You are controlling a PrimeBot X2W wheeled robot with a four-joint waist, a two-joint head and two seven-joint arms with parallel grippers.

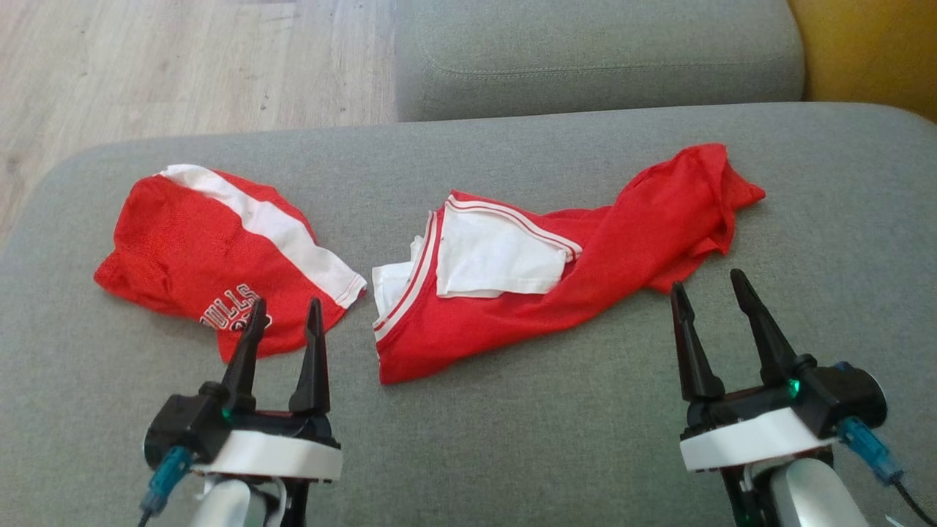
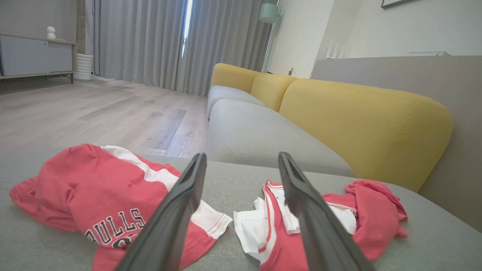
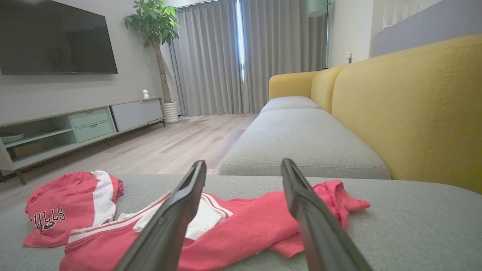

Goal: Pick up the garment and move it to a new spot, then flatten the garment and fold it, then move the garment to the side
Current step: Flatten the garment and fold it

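Grey sofa seats (image 3: 301,139) with yellow backrests (image 3: 414,109), pale wood floor (image 2: 94,113), grey curtains (image 3: 211,56), wall television (image 3: 56,37) above a low cabinet (image 3: 75,124).

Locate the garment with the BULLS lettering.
The BULLS garment lies left on the grey seat in the head view, beyond the left gripper, apart from the other garment.
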